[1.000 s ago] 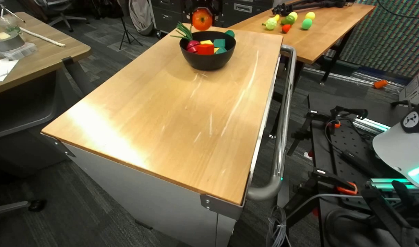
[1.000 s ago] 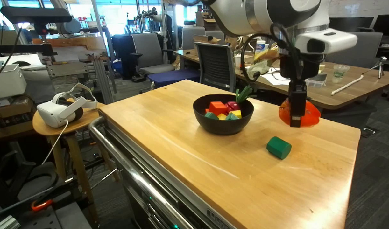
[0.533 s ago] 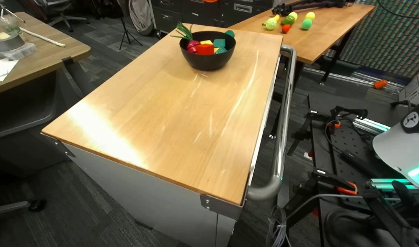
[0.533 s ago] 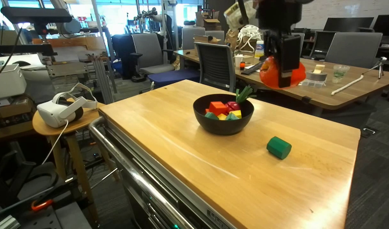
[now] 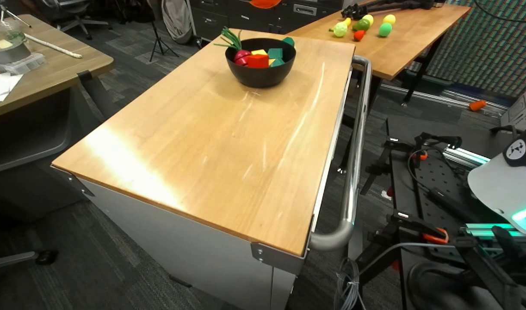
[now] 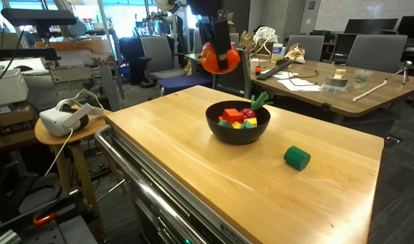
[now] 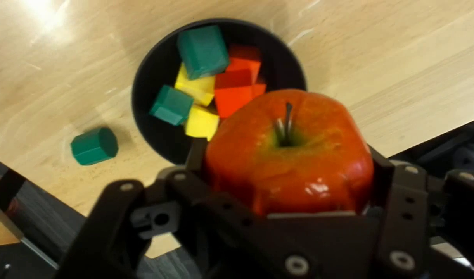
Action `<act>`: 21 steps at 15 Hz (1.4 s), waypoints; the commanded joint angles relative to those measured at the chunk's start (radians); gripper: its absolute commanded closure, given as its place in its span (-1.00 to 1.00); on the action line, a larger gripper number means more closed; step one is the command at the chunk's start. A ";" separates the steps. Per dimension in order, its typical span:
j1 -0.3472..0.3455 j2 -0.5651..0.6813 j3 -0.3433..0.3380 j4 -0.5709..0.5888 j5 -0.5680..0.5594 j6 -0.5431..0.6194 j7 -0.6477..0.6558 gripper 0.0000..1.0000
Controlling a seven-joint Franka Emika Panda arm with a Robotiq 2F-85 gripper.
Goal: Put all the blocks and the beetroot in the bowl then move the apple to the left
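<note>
Tool [image 7: 288, 155] aloft, nose-down, mid-grip.

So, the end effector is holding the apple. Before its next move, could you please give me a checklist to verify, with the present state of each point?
1. Apple gripped: ok; the end effector clasps it from both sides.
2. Apple lifted: ok; it hangs above the wooden tabletop, apart from the bowl.
3. Bowl standing upright on the tabletop: ok.
4. Beetroot in the bowl: ok.
5. All blocks in the bowl: not ok, if the green prism counts as one; it lies on the tabletop, outside the bowl.
6. Exact place for the apple on the left: cannot tell; no mark shows it.
</note>
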 commanded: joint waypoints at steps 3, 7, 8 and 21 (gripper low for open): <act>0.069 -0.052 0.123 0.015 0.091 -0.002 -0.029 -0.17; 0.072 0.065 0.212 0.069 -0.033 0.023 0.104 -0.17; 0.074 0.096 0.223 0.082 -0.077 0.022 0.134 -0.17; 0.250 0.485 0.127 0.309 -0.254 -0.006 0.288 -0.17</act>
